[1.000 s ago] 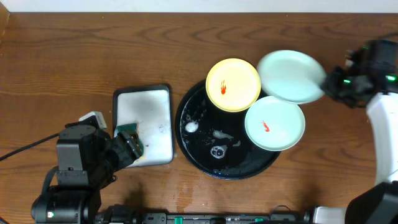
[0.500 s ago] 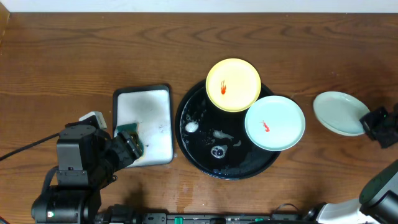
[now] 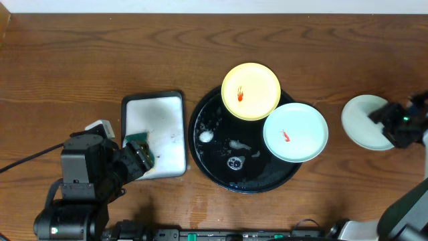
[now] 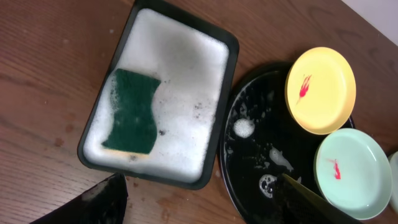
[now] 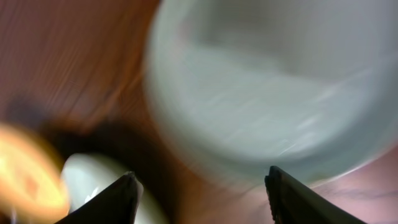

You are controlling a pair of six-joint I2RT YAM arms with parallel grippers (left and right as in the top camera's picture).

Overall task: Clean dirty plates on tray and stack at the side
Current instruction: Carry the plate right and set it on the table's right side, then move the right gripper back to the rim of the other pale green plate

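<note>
Overhead: one mint plate [image 3: 360, 122] sits on the table far right, well apart from the black tray [image 3: 212, 157], prob. the stack spot. Right gripper [image 3: 394, 124] at its rim, jaws apart, not clamping. Yellow plate [image 3: 251, 92] and 2nd mint plate [image 3: 295, 132], both smeared, wait on the tray. Left gripper [image 3: 139, 159] spread, empty, near the sponge [image 4: 132, 118].

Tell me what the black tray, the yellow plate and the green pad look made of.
Black tray: likely plastic or lacquer, glossy; reflections show on it.
Yellow plate: probably plastic or melamine, smooth, uniformly coloured.
Green pad: sponge with a matte, fibrous-looking scouring face.
</note>
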